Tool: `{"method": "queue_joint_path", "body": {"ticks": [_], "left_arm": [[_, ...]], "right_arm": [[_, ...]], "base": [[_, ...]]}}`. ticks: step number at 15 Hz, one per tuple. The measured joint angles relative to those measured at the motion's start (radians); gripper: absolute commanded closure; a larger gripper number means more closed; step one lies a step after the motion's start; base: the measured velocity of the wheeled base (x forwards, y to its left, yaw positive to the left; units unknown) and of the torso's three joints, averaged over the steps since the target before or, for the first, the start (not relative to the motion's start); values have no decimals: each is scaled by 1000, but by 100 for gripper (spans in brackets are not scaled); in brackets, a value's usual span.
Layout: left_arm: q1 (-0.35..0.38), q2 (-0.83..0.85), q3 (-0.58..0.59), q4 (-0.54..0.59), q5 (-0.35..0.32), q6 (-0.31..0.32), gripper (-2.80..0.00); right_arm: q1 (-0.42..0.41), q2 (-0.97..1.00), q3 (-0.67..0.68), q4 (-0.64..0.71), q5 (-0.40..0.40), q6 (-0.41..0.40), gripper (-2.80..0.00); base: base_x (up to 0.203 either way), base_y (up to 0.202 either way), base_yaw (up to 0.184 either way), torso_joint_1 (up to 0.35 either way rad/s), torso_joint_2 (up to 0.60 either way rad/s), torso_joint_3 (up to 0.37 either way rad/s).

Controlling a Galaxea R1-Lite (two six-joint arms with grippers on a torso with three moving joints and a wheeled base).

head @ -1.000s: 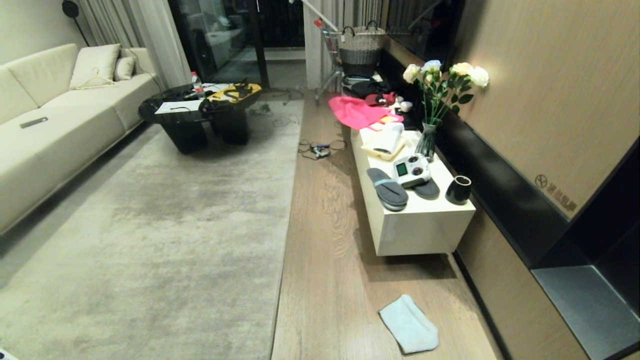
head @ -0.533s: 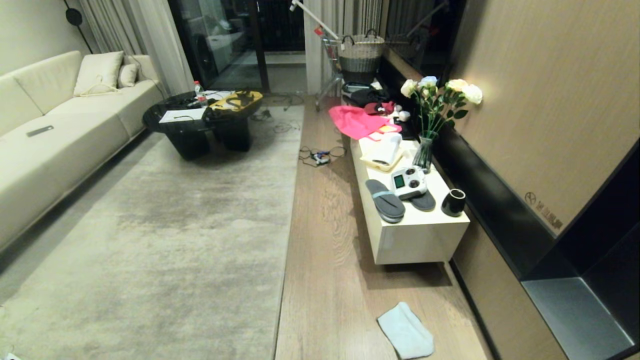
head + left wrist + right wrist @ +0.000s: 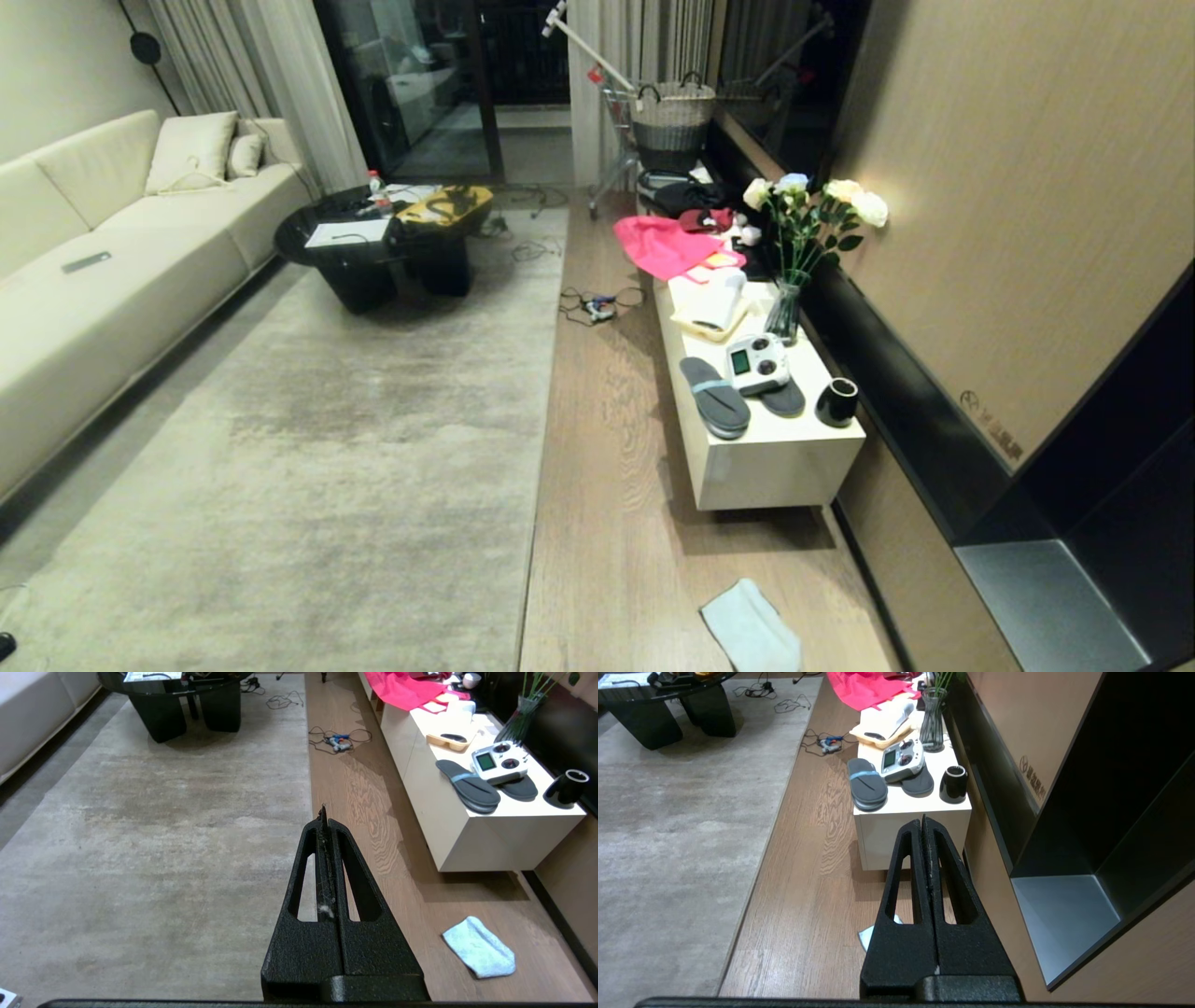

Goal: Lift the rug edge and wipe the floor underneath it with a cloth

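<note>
in the head view the cloth (image 3: 750, 635) is seen crumpled on the floor (image 3: 607, 523) at 5 o'clock, right of the flat rug edge (image 3: 537, 485); it is judged light and limp, best pinched at a raised fold. in the left wrist view the left gripper (image 3: 323, 812) is pressed together over the stiffer, heavier-looking rug border. in the right wrist view the right gripper (image 3: 923, 820) is likewise closed, empty, above the partly hidden cloth.

1. Your left pincer (image 3: 323, 812): two matte black, rough-textured fingers (image 3: 310, 868), each wedge-shaped with a long slot cut through.
2. Pale lint clings along its inner seam.
3. Your right pincer (image 3: 923, 820): same black slotted wedges, grainy finish.
</note>
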Motion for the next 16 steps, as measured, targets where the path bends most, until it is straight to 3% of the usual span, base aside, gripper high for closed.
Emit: {"method": "queue_joint_path", "body": {"ticks": [16], "left_arm": [[0,0,0,0,0,0,0]], "right_arm": [[0,0,0,1,0,1,0]], "base": [[0,0,0,147,-335,-192]]}}
